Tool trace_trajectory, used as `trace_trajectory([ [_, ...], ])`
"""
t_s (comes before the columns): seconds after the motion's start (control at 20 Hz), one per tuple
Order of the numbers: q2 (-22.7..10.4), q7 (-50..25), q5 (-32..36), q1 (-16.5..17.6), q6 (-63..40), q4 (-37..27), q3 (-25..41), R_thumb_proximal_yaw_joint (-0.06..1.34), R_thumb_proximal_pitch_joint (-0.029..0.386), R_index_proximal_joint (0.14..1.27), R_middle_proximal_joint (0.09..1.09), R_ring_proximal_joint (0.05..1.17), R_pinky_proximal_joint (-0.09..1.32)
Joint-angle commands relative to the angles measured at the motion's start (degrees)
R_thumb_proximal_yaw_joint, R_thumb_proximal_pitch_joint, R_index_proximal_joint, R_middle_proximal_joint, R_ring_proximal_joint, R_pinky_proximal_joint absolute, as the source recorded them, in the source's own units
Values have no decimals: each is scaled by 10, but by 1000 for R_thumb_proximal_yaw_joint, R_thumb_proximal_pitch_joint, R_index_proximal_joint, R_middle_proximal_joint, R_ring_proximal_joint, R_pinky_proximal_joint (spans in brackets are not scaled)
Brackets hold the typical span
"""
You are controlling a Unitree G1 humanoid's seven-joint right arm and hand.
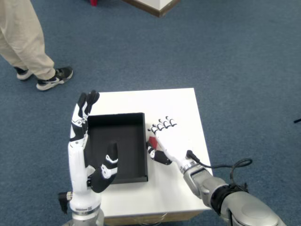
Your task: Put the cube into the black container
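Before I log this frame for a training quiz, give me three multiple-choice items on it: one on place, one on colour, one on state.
1. Where is the cube?
A. On the white table, between the black container and the right hand
B. Inside the container
C. On the carpet

2. What colour is the cube?
A. Blue
B. Red
C. Yellow

3. What is the state of the container?
A. Holds the cube
B. Tipped on its side
C. Upright, with nothing seen inside

Answers:
1 A: the cube sits just outside the container's right wall, at the hand's thumb side.
2 B: a red patch shows beside the palm.
3 C: only its dark floor shows, open side up.
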Motion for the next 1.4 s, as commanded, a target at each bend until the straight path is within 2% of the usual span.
trace_trajectory([
  [0.05,-1,-1,3,-27,3,-3,-9,487,109,377,258,171,-33],
  [0.55,-3,27,16,-36,6,2,-12,471,97,367,247,159,-47],
  [1.05,-3,61,33,-34,-4,38,-12,443,84,357,257,168,-51],
  [1.3,-3,68,31,-32,-6,45,-11,459,97,374,348,237,-41],
  [1.4,-3,73,23,-27,-9,50,-9,483,116,392,380,283,-15],
])
